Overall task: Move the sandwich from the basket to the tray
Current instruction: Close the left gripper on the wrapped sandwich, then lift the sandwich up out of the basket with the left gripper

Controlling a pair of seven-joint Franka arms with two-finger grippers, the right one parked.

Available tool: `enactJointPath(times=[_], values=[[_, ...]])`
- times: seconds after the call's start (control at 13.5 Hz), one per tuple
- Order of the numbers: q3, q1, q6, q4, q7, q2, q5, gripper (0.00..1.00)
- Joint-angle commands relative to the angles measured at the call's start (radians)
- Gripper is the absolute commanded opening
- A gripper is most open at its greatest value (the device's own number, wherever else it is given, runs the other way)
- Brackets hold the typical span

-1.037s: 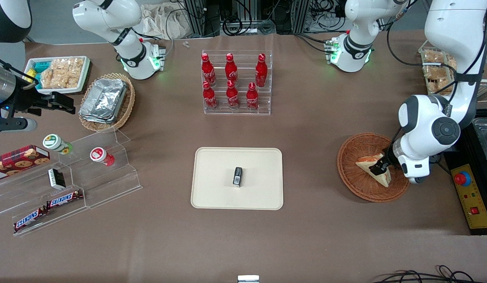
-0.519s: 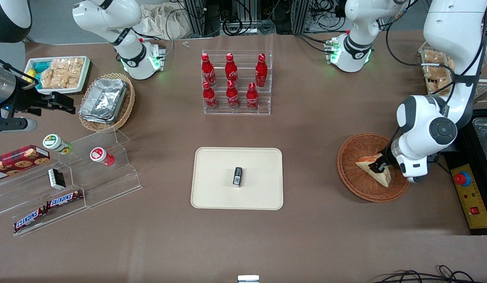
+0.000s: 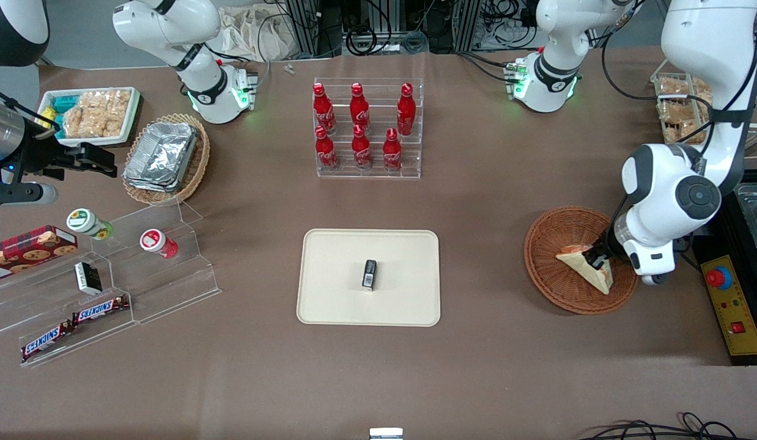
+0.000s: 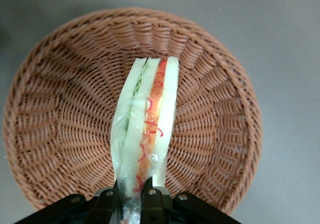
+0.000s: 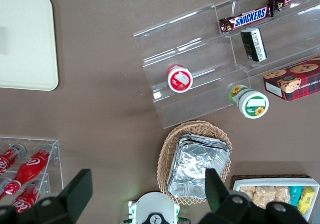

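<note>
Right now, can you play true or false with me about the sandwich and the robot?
1. The gripper is pinching the sandwich. True.
2. The sandwich already lies on the tray. False: it is over the basket, standing on edge.
3. A small dark object sits on the tray. True.
4. The basket holds two sandwiches. False: only one shows.
5. Six red bottles stand in a clear rack, farther from the front camera than the tray. True.
</note>
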Motion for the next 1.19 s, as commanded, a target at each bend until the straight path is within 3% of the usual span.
enactJointPath(times=[0.0, 0.37, 0.59, 0.81, 1.11], values=[[-0.023, -0.022, -0.265, 0.172, -0.038, -0.025, 0.002, 0.0], [-0.098, -0.032, -0.598, 0.412, 0.026, -0.031, 0.004, 0.0], [-0.144, -0.03, -0.646, 0.449, 0.087, -0.038, 0.006, 0.0], [-0.168, -0.032, -0.716, 0.482, 0.338, -0.042, 0.001, 0.0], [-0.282, -0.035, -0.735, 0.496, 0.429, -0.037, 0.009, 0.0]])
